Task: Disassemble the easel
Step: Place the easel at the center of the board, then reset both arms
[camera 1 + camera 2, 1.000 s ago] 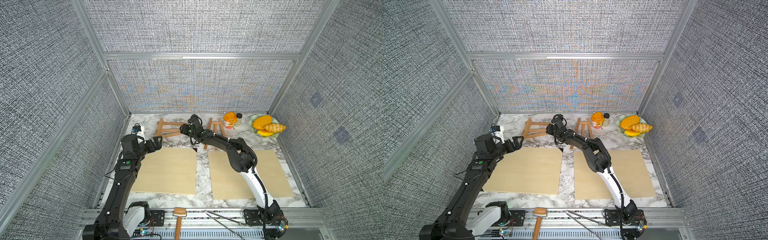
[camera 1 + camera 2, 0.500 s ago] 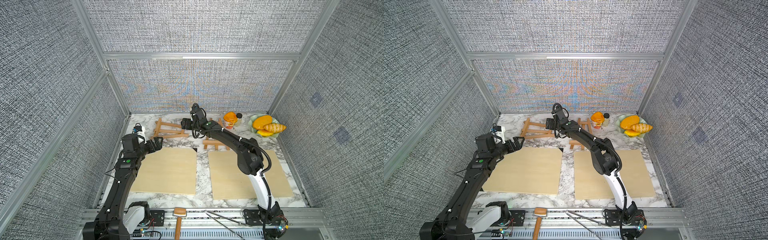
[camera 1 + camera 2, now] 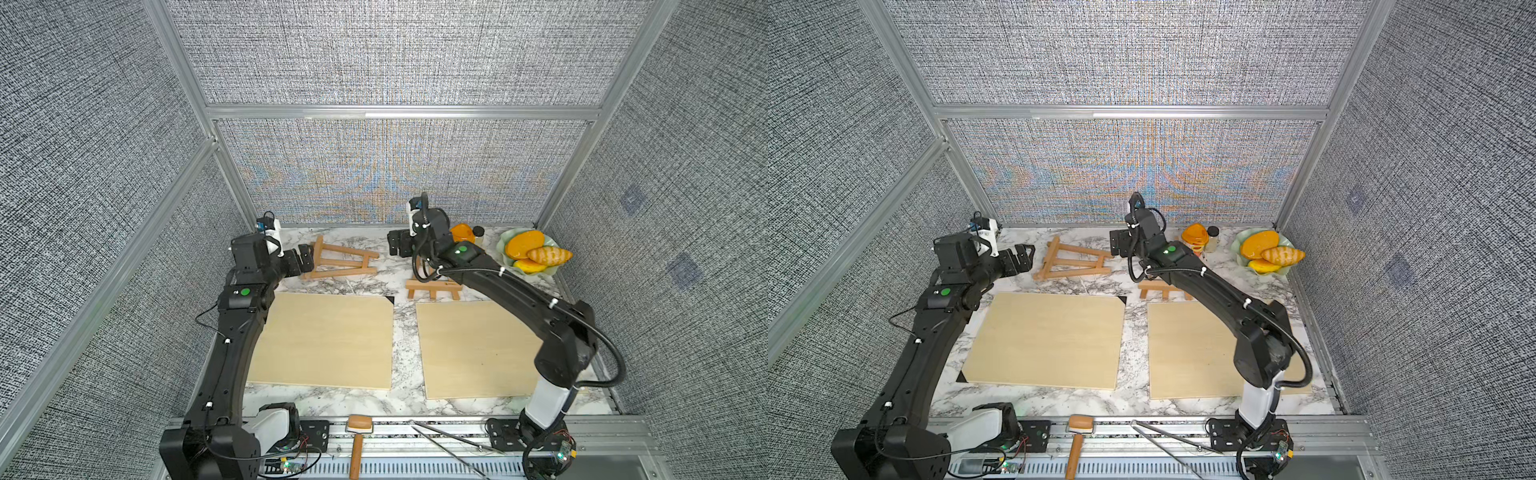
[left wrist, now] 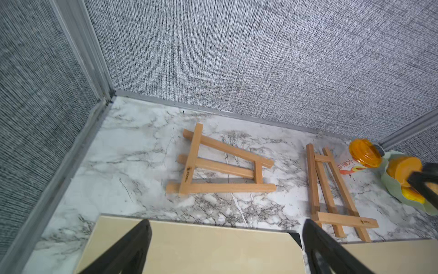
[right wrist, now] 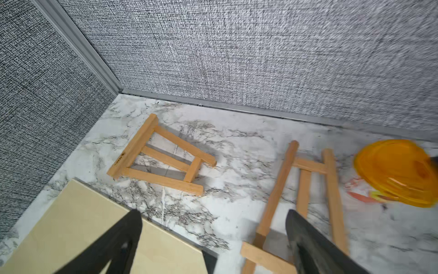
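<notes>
One wooden easel frame [image 3: 343, 264] lies flat on the marble at the back left, also seen in the wrist views [image 4: 220, 170] [image 5: 161, 161]. A second easel piece [image 3: 432, 289] [image 4: 331, 194] [image 5: 303, 194] lies flat near the right board, partly hidden under my right arm in both top views. My left gripper [image 3: 305, 259] [image 4: 225, 246] hovers open just left of the first frame, holding nothing. My right gripper [image 3: 397, 245] [image 5: 213, 237] hangs open above the marble between the two pieces, touching neither.
Two pale boards [image 3: 328, 338] [image 3: 478, 349] lie on the marble top. An orange-lidded jar [image 3: 462, 232], a small dark-capped jar [image 3: 478, 235] and a green dish [image 3: 509, 257] of orange food stand at the back right. A mallet [image 3: 358, 440] and tongs [image 3: 449, 436] lie on the front rail.
My right gripper has opened, let go of the second easel piece and risen toward the back right. That piece now lies by the right board. The left arm has also risen.
</notes>
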Controlling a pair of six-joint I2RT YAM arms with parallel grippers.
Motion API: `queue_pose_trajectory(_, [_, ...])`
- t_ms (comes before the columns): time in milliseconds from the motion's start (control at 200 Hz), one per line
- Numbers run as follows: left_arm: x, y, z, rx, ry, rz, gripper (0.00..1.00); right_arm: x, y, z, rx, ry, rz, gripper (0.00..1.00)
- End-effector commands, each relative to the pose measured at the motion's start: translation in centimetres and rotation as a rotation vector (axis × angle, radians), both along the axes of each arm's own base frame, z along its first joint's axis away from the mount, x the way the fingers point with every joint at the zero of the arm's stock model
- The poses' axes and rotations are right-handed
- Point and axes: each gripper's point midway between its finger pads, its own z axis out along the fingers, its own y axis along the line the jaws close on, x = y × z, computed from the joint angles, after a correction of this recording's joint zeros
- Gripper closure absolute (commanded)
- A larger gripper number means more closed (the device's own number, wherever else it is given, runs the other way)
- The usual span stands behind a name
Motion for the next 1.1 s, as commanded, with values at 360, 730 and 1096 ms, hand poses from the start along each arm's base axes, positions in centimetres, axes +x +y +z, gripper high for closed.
queue_pose_trajectory(360, [-1.2, 4.2, 3.5, 0.247, -0.371, 0.188, 0.00, -6.9, -19.0, -4.6, -0.252, -0.160, -0.363, 0.01])
queue_pose_trajectory(730, [-5.4, 8.1, -7.0, 0.319, -0.410, 0.419, 0.01, -10.3, -30.2, -12.1, -0.190, -0.182, -0.669, 0.01])
queue_pose_trajectory(1096, [-5.7, 8.7, -14.4, 0.293, -0.310, 0.455, 0.01, -11.4, -33.4, -14.7, -0.226, -0.267, -0.706, 0.01])
